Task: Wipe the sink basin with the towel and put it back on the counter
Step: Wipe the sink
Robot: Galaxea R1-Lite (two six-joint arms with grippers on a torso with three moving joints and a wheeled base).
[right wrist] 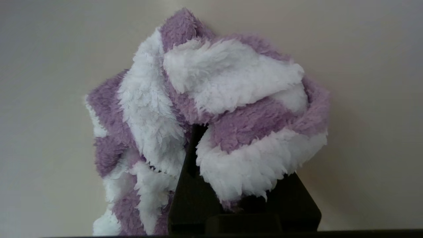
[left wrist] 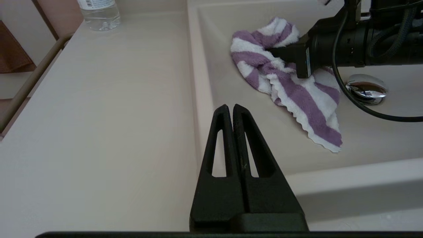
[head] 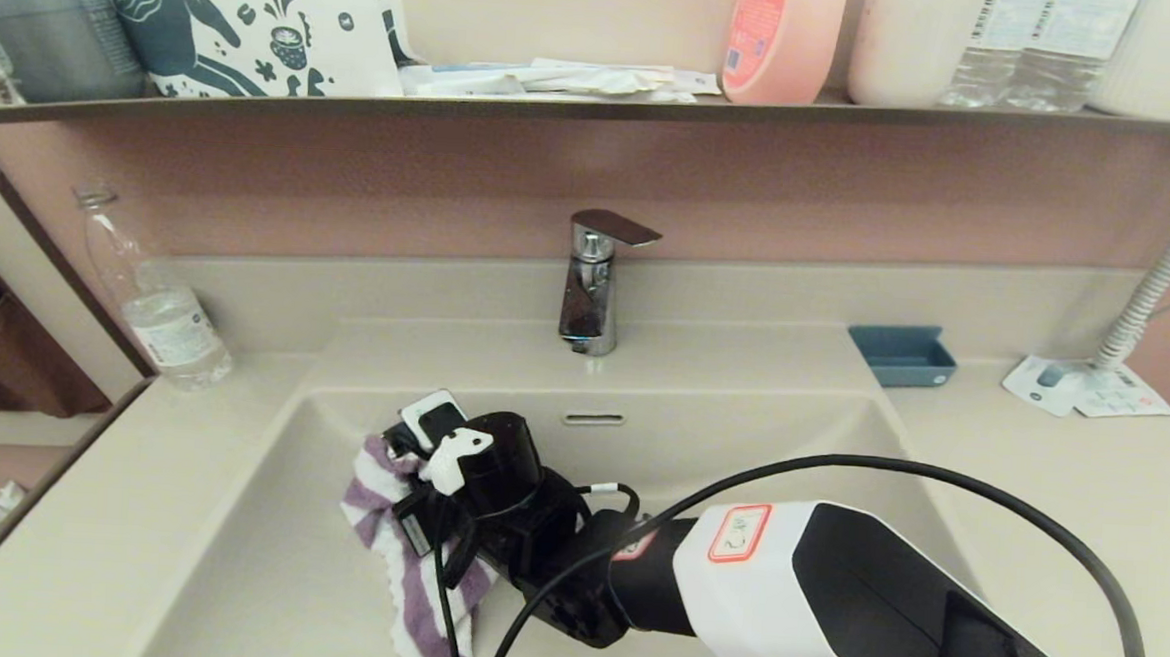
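Note:
The purple and white striped towel [head: 414, 572] is bunched in my right gripper [head: 395, 471], which is shut on it low in the left half of the sink basin [head: 740, 427]. In the right wrist view the towel [right wrist: 231, 99] hides the fingertips of the right gripper [right wrist: 202, 132] against the beige basin surface. From the left wrist view the towel [left wrist: 297, 99] trails over the basin floor [left wrist: 363, 138] beside the chrome drain plug [left wrist: 366, 88]. My left gripper [left wrist: 230, 107] is shut and empty above the basin's left rim, beside the counter [left wrist: 99, 115]. It is out of the head view.
A chrome faucet [head: 592, 289] stands behind the basin above the overflow slot [head: 593, 419]. A water bottle [head: 160, 316] stands at the back left. A blue tray [head: 902, 353] and a paper leaflet [head: 1083, 387] lie on the right counter. A black cable [head: 938, 477] loops over my right arm.

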